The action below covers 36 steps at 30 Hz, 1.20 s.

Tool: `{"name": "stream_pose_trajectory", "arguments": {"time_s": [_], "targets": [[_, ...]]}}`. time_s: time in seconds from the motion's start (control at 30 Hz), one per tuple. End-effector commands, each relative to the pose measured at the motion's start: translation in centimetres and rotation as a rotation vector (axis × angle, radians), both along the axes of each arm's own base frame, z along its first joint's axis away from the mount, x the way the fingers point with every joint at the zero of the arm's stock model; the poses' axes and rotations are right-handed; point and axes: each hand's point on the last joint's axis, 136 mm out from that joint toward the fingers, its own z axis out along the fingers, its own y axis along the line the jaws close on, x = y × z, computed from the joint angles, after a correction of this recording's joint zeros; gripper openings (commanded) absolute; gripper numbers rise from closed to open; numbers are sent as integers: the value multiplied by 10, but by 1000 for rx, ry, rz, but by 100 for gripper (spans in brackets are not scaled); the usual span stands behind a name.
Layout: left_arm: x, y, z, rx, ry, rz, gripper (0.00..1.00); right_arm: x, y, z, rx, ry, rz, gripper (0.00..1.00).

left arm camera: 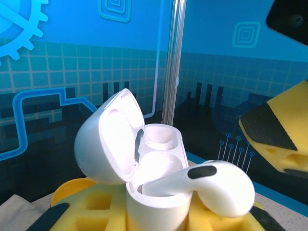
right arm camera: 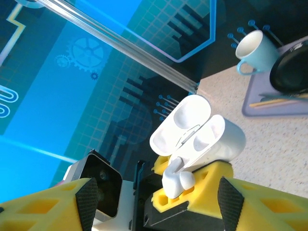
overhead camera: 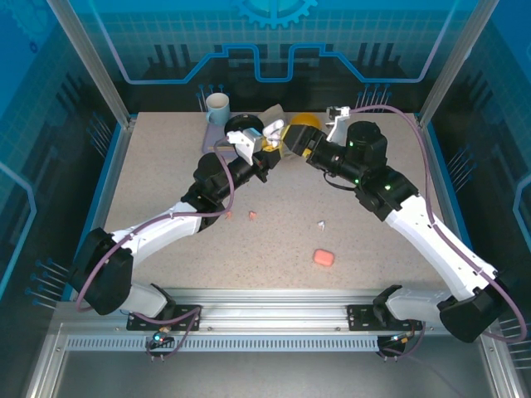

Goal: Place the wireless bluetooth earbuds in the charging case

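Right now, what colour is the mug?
Light blue mug, white inside; best in the right wrist view.

A robotics lab cell: a speckled desk [overhead camera: 265,257] walled by blue panels [overhead camera: 166,41] (printed with gears and circuit traces) on aluminium posts [overhead camera: 91,62].

Top external: looking down on the whole table [overhead camera: 373,240] from behind
Left wrist: facing the charging case [left arm camera: 154,204] very closely
Right wrist: viewing that same case from opposite
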Motion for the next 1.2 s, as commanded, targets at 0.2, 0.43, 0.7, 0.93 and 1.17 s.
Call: {"name": "stream_pose_trajectory", "arguments": {"time_s": [0.2, 0.43, 0.7, 0.93, 1.17], "targets": [[-9, -2, 11, -20, -43, -29, 0, -6, 21, 7, 73, 65, 63, 70], [-7, -4, 8, -14, -35, -31, 0, -11, 28, 6, 75, 65, 77, 69], [-6, -6, 3, -10, -25, -38, 0, -11, 33, 7, 76, 62, 87, 69], [-6, -7, -1, -6, -16, -47, 0, -11, 35, 11, 82, 52, 92, 69], [-5, -8, -6, -3, -6, -49, 0, -11, 35, 12, 79, 47, 92, 69]]}}
